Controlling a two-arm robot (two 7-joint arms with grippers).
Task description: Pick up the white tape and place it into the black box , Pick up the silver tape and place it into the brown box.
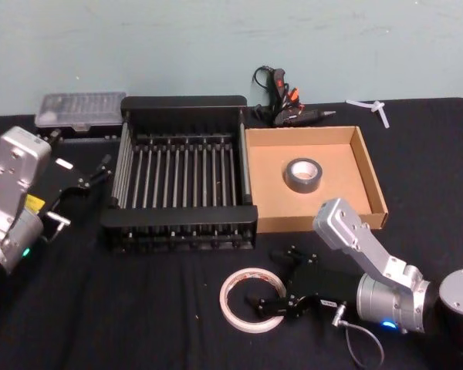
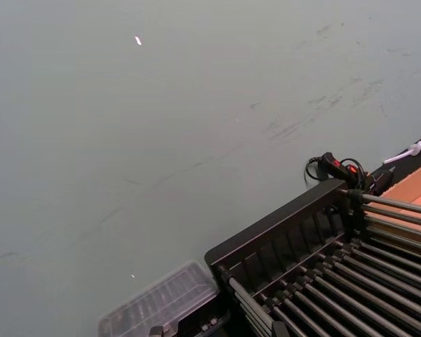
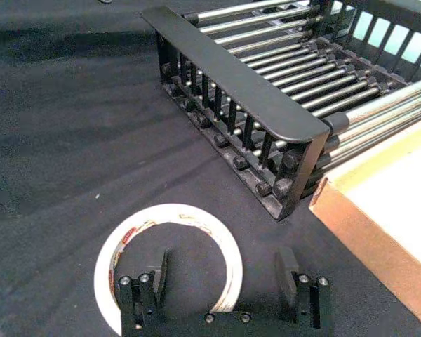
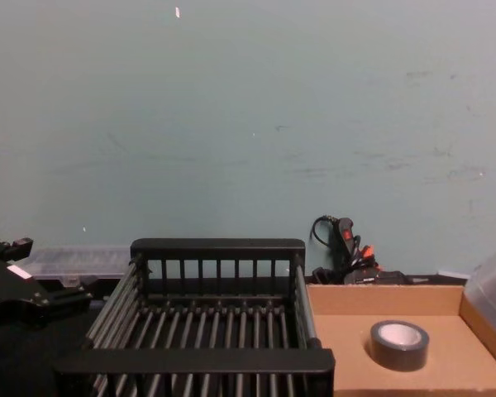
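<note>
While the silver tape (image 1: 302, 174) is already sitting in the brown box (image 1: 369, 179), the white tape (image 1: 251, 299) is lying on the table before the black box (image 1: 183, 104), and the right gripper (image 1: 268, 296) is hovering spread over its edge; left gripper (image 1: 102, 171) is idling beside the crate, its fingers wide open.

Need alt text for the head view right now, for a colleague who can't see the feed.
The right gripper, open, sits at the white tape on the black table, before the black box. The silver tape lies in the brown box; the left gripper waits left of the black box.
</note>
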